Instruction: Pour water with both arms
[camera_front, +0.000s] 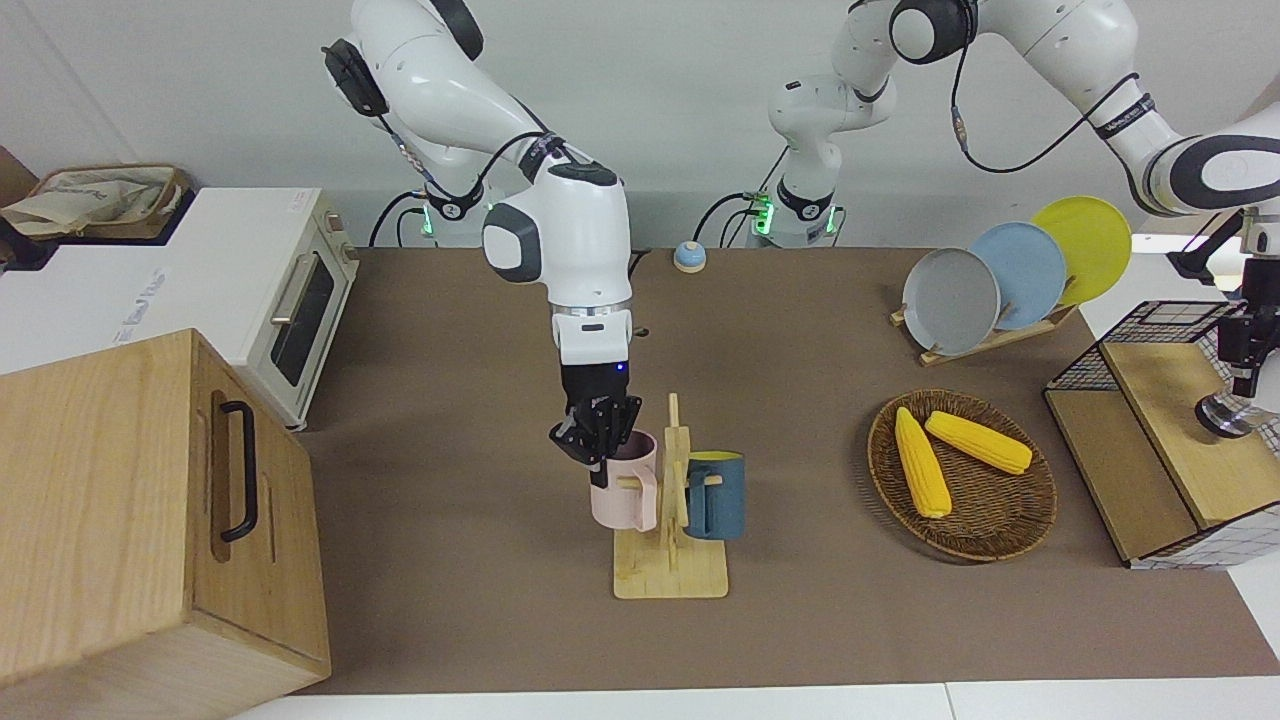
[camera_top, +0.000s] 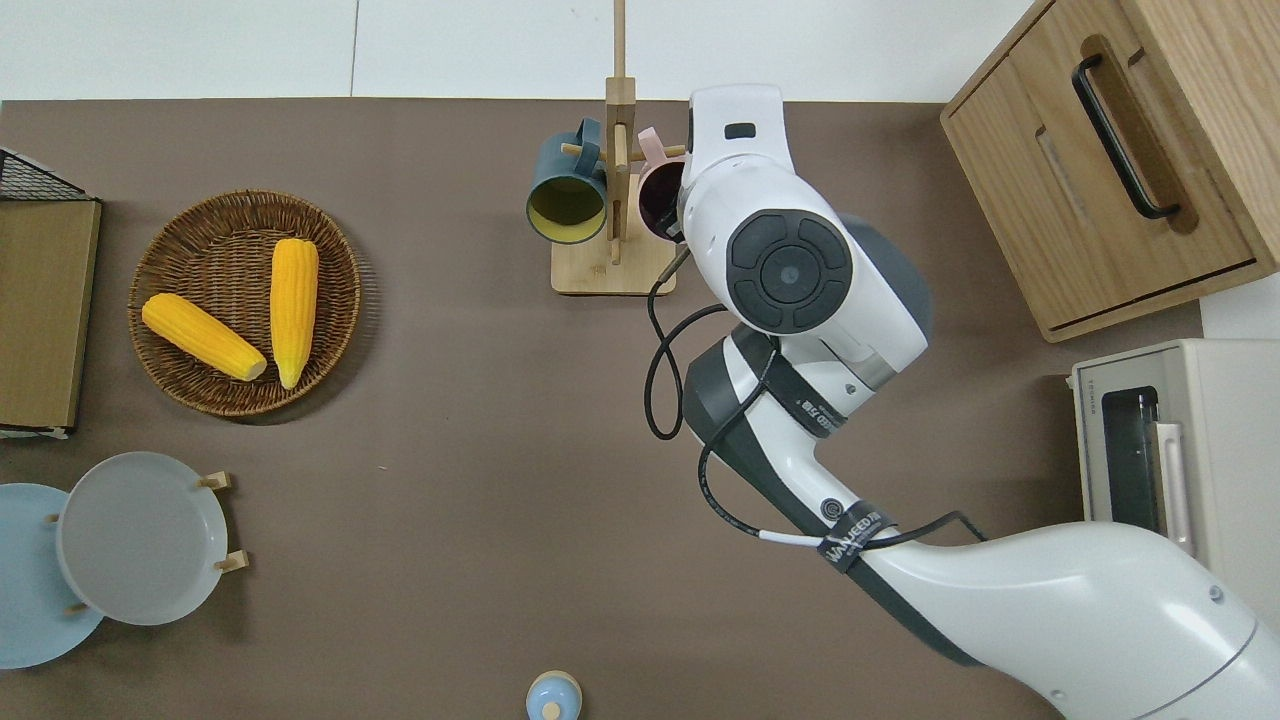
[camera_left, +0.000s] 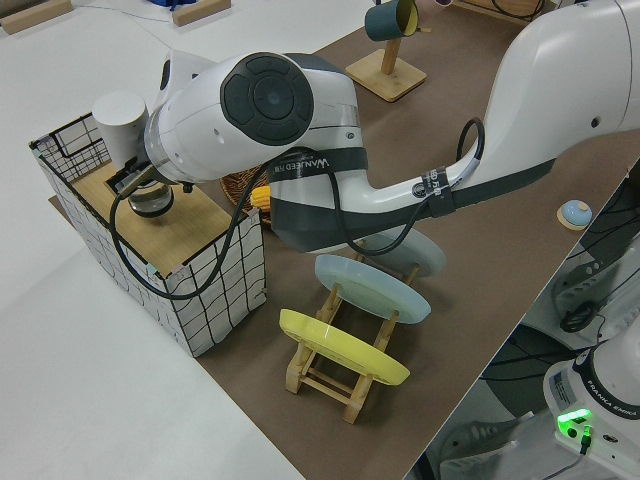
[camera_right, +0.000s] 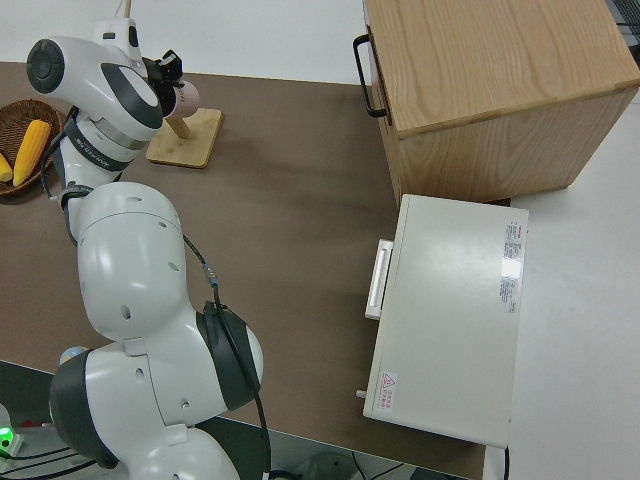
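A pink mug (camera_front: 630, 500) and a dark blue mug (camera_front: 718, 495) hang on a wooden mug rack (camera_front: 670, 575) in the middle of the table. My right gripper (camera_front: 598, 450) reaches down onto the pink mug's rim, one finger inside and one along the outer wall, and looks shut on it. In the overhead view the arm hides this gripper. My left gripper (camera_front: 1243, 385) is closed around a white container with a clear, dark-rimmed base, over the wooden top of a wire crate (camera_front: 1150, 400) at the left arm's end of the table.
A wicker basket (camera_front: 1000, 540) with two corn cobs lies between the rack and the crate. A plate rack with three plates (camera_front: 1000, 275) stands nearer to the robots. A white toaster oven (camera_front: 290, 300) and a wooden cabinet (camera_front: 150, 500) fill the right arm's end.
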